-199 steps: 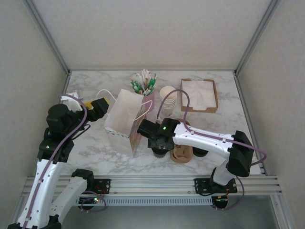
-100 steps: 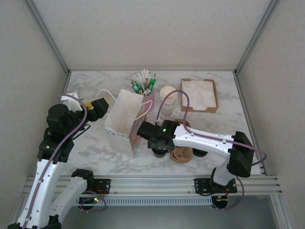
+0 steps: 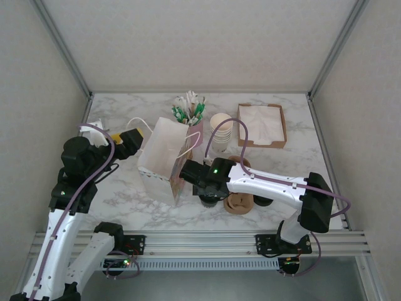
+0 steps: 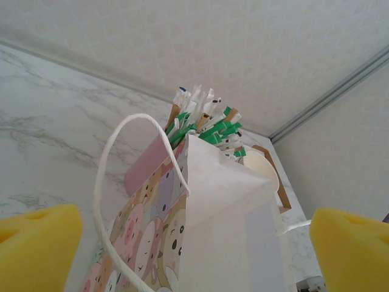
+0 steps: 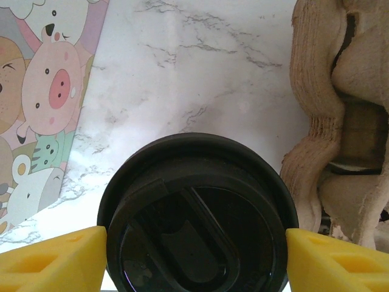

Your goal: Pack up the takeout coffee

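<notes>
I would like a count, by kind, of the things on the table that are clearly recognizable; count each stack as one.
Paper bag: 1
Lidded coffee cup: 1
Cream cup stack: 1
Napkin tray: 1
Stirrer holder: 1
Pulp carrier stack: 1
Total: 6

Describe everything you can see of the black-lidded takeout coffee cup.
The takeout coffee cup shows from above as a round, glossy black plastic lid with a raised rim and moulded sip flap; its body is mostly hidden. It stands upright on the white marble table, between the cartoon-animal paper bag and the brown pulp cup carrier. The right gripper straddles it, yellow pads beside its rim; contact is unclear.
</notes>
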Motion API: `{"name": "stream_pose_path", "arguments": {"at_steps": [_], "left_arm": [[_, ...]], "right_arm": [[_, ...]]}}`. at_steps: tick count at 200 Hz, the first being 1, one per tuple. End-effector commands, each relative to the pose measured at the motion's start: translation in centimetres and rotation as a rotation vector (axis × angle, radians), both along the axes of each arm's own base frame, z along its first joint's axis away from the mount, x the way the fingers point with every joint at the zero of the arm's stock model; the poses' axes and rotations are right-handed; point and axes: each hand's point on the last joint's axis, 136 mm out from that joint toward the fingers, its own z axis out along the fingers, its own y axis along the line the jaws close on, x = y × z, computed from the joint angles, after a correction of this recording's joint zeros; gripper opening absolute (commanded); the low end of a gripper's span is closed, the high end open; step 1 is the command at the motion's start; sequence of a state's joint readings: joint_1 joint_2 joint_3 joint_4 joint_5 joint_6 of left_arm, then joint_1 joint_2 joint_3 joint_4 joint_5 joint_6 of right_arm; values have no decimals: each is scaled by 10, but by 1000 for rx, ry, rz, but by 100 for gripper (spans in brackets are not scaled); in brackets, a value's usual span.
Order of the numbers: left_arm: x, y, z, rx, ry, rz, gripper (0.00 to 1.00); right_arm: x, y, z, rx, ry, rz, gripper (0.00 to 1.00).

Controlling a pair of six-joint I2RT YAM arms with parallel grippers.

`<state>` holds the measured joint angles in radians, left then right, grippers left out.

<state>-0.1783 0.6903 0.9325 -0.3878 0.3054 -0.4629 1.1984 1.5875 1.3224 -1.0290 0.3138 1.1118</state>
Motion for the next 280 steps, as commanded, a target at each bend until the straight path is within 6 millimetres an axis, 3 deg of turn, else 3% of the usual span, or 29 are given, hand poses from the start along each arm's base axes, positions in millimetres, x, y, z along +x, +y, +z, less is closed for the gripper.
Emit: {"name": "stream_pose_path", "arguments": {"at_steps": [1,92,113,144,175,210,236,263,280], "left_arm": [[0,1,-1,11,-1,-4,96],[1,1,-1,11,0,-4,96],[0,1,-1,13,0,-4,96],[0,2,-1,14,-1,-3,96],[0,2,-1,12,1,-2,96],[0,1,-1,13,0,-3,96],[0,1,-1,11,1,-5,96],[0,1,-1,12,1,-6,96],[0,1,-1,12,1,-6,96]], "right_arm": [[1,7,11,22,-18,18,76],[5,12,36,65,-65,76,81],[8,10,52,85,-114,131,81],[13,-8,82,113,-238,194,81],[20,-45,99,78,-339,212,85],[29,-85,83,112,-308,208,85],[33,-108,67,172,-283,201,77],[31,-118,45,216,-234,206,62],[32,-121,31,230,-199,194,59]]}}
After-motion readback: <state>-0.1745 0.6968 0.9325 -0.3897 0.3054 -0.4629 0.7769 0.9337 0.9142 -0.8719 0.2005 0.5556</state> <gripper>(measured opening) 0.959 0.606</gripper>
